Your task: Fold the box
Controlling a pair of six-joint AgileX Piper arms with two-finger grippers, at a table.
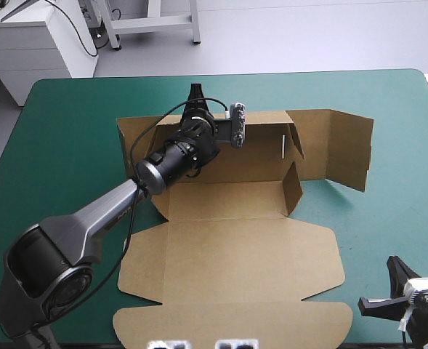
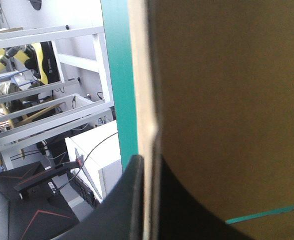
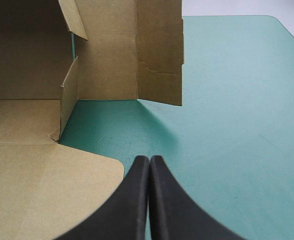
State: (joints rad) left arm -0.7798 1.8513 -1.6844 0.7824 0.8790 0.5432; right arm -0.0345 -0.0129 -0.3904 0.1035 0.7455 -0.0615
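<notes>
Pinching the top edge of the far wall [image 1: 261, 149] of the box [image 1: 235, 247], your left gripper [image 1: 196, 93] is almost closed on the board. The box lies mid-table on the teal-green cover [image 1: 68, 131]. Tip the wall slowly along its crease, which the arm partly hides, I think. Your right gripper [image 3: 149, 161] is closed, empty, near the table's corner.

Work counter [image 1: 399, 218], top wrapped in teal-green cover [image 1: 68, 145] that fills most of high view. Far edge straight, both far corners rounded. Cover surface smooth, matte, lying flat. Bare stretches: broad along right edge, broad along left edge, narrow band along far edge. Right wrist view: far-right rounded corner in sight, faint pale scuffs on cover. Left wrist view: two narrow strips of cover only.
</notes>
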